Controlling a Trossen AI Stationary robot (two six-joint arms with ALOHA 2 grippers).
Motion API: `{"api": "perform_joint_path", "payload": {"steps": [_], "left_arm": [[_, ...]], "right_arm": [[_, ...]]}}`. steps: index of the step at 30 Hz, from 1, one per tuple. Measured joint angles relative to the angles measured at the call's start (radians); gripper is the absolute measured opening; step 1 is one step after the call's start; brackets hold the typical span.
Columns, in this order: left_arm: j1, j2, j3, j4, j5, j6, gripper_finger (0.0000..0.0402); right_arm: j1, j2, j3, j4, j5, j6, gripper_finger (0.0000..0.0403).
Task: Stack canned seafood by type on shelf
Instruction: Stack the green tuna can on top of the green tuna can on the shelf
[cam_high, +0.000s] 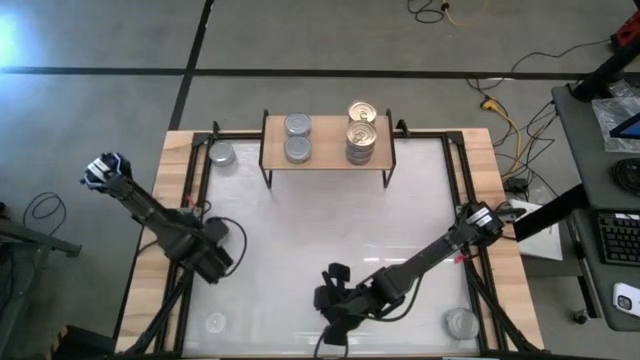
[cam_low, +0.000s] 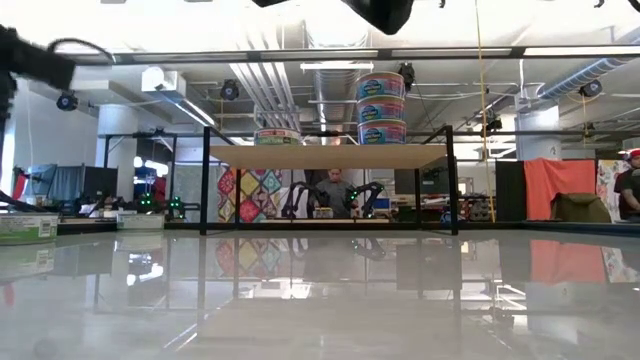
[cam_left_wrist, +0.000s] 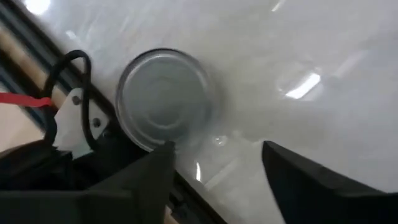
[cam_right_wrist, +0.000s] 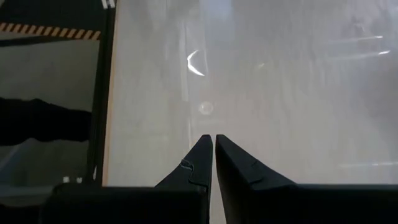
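Observation:
The shelf (cam_high: 326, 150) stands at the table's far edge. On its left part sit two silver-topped tins (cam_high: 297, 137). On its right part are gold-topped tins (cam_high: 361, 125), which show as a stack (cam_low: 381, 105) in the low view. My left gripper (cam_high: 215, 264) hangs open over the table's near left. In its wrist view a silver-topped tin (cam_left_wrist: 165, 99) rests flat on the table just past its fingertips (cam_left_wrist: 214, 158). That tin is hidden under my left gripper in the high view (cam_high: 214, 322). My right gripper (cam_high: 335, 300) is shut above the bare table near the front edge (cam_right_wrist: 213, 142).
Another silver-topped tin (cam_high: 221, 154) sits at the table's far left, beside the shelf. One more tin (cam_high: 461, 322) sits near the front right corner. Black frame rails (cam_high: 195, 200) run along the table's sides. A person (cam_low: 335, 190) shows in the room beyond the shelf.

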Motion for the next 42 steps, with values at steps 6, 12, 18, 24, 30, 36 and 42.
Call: {"api": "perform_joint_path", "payload": {"steps": [6,12,18,24,30,36,42], "left_arm": [[0.156,0.047,-0.034,-0.012,-0.014,0.065,0.0106],[0.307,0.140,-0.035,-0.012,-0.013,0.179,0.0009],[0.412,0.248,-0.050,0.000,0.013,0.267,0.0017],[0.472,0.358,-0.052,0.060,-0.003,0.435,0.0007],[0.460,0.444,0.019,0.102,-0.100,0.515,0.0003],[0.395,0.500,0.129,0.244,-0.239,0.646,0.0003],[0.319,0.523,0.206,0.484,-0.281,0.815,0.0001]], "right_arm": [[-0.007,0.000,0.006,0.016,0.016,-0.014,0.0013],[-0.014,0.000,0.006,0.017,0.016,-0.015,0.0013],[-0.014,0.000,0.006,0.014,0.016,-0.028,0.0013],[-0.020,0.000,0.006,0.006,0.016,-0.062,0.0013],[-0.040,0.000,0.007,0.005,0.016,-0.119,0.0013],[-0.075,-0.003,0.007,0.000,0.015,-0.159,0.0013],[-0.091,-0.028,0.008,-0.116,0.015,-0.150,0.0013]]}}
